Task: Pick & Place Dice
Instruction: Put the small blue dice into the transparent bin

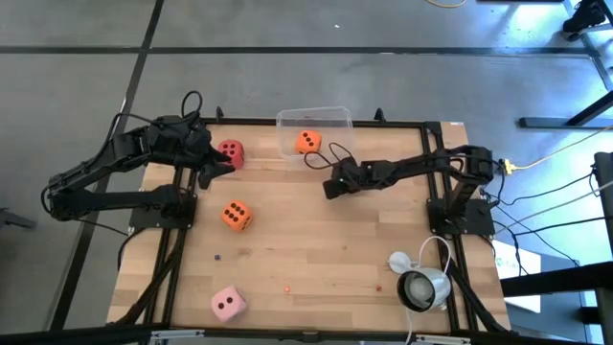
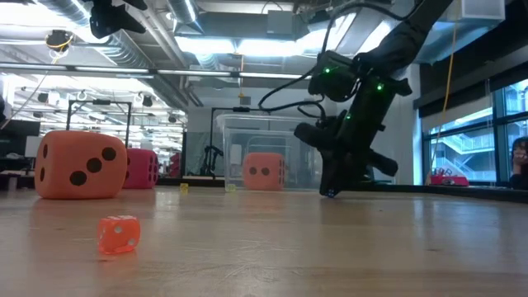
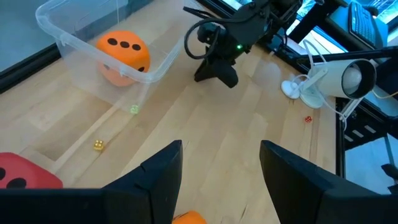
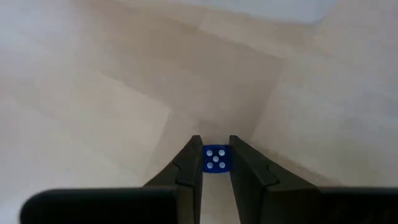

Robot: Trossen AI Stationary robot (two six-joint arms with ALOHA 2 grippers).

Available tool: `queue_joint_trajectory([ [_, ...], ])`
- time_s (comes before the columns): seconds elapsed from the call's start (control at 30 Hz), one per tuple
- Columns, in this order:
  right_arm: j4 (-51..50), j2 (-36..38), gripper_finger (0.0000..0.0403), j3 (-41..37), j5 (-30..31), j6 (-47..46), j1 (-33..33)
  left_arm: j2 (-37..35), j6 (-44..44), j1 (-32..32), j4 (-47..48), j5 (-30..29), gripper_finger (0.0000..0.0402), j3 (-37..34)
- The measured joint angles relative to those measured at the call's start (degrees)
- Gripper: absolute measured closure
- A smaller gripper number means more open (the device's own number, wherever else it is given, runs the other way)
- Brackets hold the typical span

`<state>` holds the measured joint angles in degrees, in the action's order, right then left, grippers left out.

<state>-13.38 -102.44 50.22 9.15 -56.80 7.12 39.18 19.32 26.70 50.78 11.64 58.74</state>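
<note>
My right claw is down at the counter, just in front of the clear plastic tub, and its two fingers are pinched on a tiny blue die showing five white pips. One orange die sits inside that tub. My left claw hangs over the back left of the counter with its fingers spread and nothing between them. The red die lies just beside it, and the second orange die rests on the wood a little nearer the front. The pale pink die sits well apart, near the front edge. From the low view I also see a tiny orange die lying close to the camera. A small desk lamp stands at the front right corner.
</note>
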Motion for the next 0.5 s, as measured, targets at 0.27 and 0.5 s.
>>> queue_joint_trajectory([
  [0.27, -4.9, 4.1, 0.0346, -0.4, -6.9, -4.4, -4.5, 0.0, 0.0, 0.0, 0.1, 0.0, 0.0192, 0.0],
  [0.5, -7.7, 9.0, 0.0347, -0.4, -5.6, -10.3, -10.1, 0.0, 0.0, 0.0, 0.1, 0.0, 0.0192, 0.0],
])
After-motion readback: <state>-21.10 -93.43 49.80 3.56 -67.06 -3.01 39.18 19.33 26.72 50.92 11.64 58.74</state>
